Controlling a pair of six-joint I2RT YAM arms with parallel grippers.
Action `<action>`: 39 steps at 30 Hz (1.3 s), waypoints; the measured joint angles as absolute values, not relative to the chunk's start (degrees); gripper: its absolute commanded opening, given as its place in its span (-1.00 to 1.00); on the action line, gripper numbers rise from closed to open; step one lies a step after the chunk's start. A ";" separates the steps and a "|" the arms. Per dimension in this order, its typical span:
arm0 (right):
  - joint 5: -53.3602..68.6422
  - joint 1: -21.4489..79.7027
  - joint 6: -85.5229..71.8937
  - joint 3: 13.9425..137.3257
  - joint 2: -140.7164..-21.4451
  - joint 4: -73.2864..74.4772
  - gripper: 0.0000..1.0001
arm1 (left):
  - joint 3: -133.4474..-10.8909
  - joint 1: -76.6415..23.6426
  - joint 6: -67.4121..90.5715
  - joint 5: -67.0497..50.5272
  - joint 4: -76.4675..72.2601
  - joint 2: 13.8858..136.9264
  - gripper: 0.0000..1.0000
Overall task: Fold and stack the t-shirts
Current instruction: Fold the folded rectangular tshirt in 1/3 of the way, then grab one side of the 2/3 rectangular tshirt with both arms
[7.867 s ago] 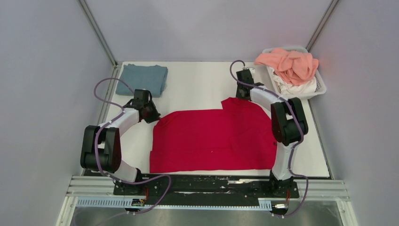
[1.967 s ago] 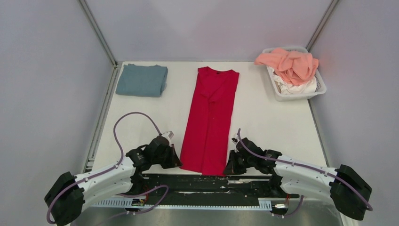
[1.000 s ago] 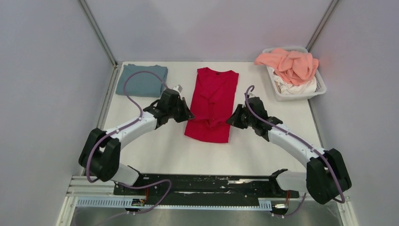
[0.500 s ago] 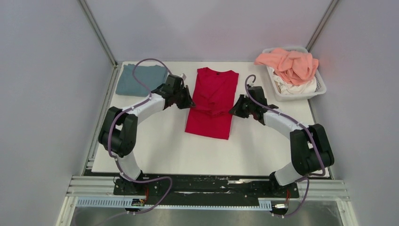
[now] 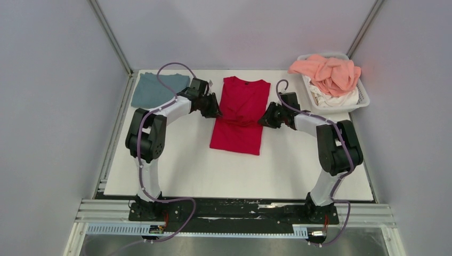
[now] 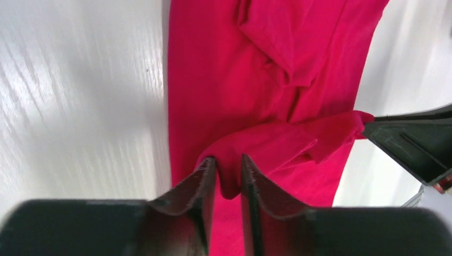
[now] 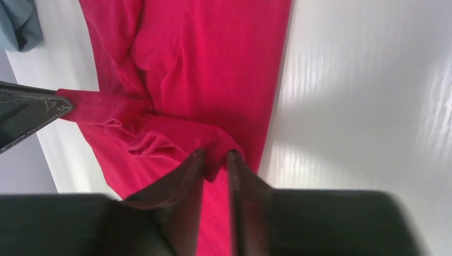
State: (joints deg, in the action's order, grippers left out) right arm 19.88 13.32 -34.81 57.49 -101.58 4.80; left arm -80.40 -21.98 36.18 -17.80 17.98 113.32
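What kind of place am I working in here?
Likely a lab robot cell, not a home: plain grey panels box in a white table, left arm and right arm bolt to a metal rail, and a basket holds unfolded shirts.

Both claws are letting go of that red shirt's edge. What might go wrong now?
1. The left gripper and right gripper each pinch only a small corner of the red t-shirt; one could slip free, leaving a crooked fold.
2. The cloth between them is bunched, so creases may get folded in.
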 measured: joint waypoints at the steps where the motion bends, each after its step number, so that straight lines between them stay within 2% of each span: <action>1: 20.12 12.88 -34.76 58.43 -102.65 4.80 -0.07 | -81.56 -21.76 35.79 -18.31 18.65 114.13 0.41; 2: 20.34 12.43 -34.68 59.46 -103.61 4.78 0.10 | -82.89 -21.58 35.14 -18.87 19.07 114.91 0.85; 4: 20.40 11.77 -34.68 60.80 -104.20 4.82 0.43 | -85.38 -21.19 34.15 -19.53 19.55 116.01 0.98; 8: 19.25 11.44 -33.41 61.93 -102.50 4.73 0.96 | -88.51 -20.40 32.53 -19.57 20.80 115.74 1.00; 11: 18.50 12.12 -32.27 61.01 -98.74 4.78 1.00 | -86.78 -20.03 31.70 -18.70 20.49 112.99 1.00; 15: 18.31 14.41 -31.70 54.96 -90.63 3.62 1.00 | -77.73 -19.84 31.73 -17.76 20.23 104.66 1.00; 22: 20.12 19.00 -32.08 39.88 -81.54 4.40 1.00 | -53.34 -19.86 34.50 -19.42 15.22 89.43 0.99; 24: 20.32 20.51 -32.29 37.28 -81.45 5.39 1.00 | -48.60 -19.88 35.66 -20.47 13.76 88.42 0.92; 27: 20.67 21.91 -32.93 35.51 -81.45 5.98 1.00 | -43.94 -19.88 37.58 -22.35 11.51 88.44 0.70; 28: 20.71 22.22 -33.10 35.51 -81.38 5.76 1.00 | -43.53 -19.86 38.13 -22.98 10.48 88.38 0.66; 32: 20.51 22.68 -34.30 35.09 -81.45 4.71 0.95 | -42.92 -19.86 39.77 -24.47 6.61 89.91 0.23; 37: 20.53 22.81 -35.97 35.03 -82.32 2.98 0.84 | -42.78 -20.05 41.04 -26.52 3.95 92.53 0.01; 39: 20.53 22.85 -36.60 34.92 -82.67 2.22 0.79 | -42.78 -20.34 41.19 -26.52 3.53 92.99 -0.15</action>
